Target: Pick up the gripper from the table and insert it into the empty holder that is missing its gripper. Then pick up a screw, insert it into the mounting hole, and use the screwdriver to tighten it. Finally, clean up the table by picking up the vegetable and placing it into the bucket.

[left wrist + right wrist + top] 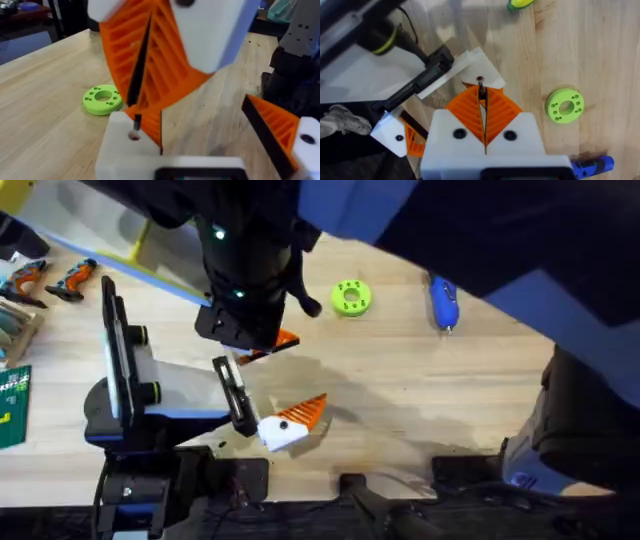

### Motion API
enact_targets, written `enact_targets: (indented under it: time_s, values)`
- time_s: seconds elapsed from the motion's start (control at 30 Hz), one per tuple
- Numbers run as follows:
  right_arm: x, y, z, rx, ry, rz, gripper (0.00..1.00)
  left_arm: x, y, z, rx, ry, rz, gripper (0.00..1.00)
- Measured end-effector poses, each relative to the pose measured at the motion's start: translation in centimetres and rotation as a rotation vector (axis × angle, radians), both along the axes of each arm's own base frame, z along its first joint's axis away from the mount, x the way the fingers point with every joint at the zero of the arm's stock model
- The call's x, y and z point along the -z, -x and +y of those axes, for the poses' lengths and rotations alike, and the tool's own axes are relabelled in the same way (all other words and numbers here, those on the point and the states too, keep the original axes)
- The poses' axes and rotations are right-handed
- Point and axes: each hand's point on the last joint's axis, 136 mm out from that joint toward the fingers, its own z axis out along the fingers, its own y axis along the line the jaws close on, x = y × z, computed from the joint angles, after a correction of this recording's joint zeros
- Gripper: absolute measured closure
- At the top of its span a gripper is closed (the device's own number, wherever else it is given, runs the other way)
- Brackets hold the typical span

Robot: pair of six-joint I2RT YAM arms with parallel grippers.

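My right gripper (266,346) reaches across the middle, its orange fingers shut on a small dark screw (480,86). The screw (136,120) hangs tip-down just above the hole in the white holder (125,147), which is one finger of my left gripper (290,423). An orange edge shows along the holder's inner side. The left gripper stands open, and its other finger carries an orange tip (277,127). The blue screwdriver (442,302) lies at the far right. The yellow-green vegetable (312,305) lies beside the right arm. The bucket is out of view.
A lime-green disc with holes (351,297) lies between the vegetable and the screwdriver. Orange-handled tools (70,277) and a green box (12,405) sit at the table's left edge. The right arm's base (570,440) stands at the lower right.
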Motion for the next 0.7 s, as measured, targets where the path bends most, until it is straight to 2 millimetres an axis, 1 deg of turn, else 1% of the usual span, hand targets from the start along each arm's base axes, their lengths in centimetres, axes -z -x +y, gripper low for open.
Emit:
enact_targets:
  time_s: [0.2,0.43,0.7]
  values:
    - [0.1,0.0,0.0,0.0,0.001,0.001,0.995,0.0,0.0,0.0,0.0,0.0,0.0,0.015]
    - [1.2,-0.1,0.3,0.0,0.025,0.013,0.995,0.0,0.0,0.0,0.0,0.0,0.0,0.015]
    - [1.2,-0.1,0.3,0.0,0.026,0.014,0.995,0.0,0.0,0.0,0.0,0.0,0.0,0.015]
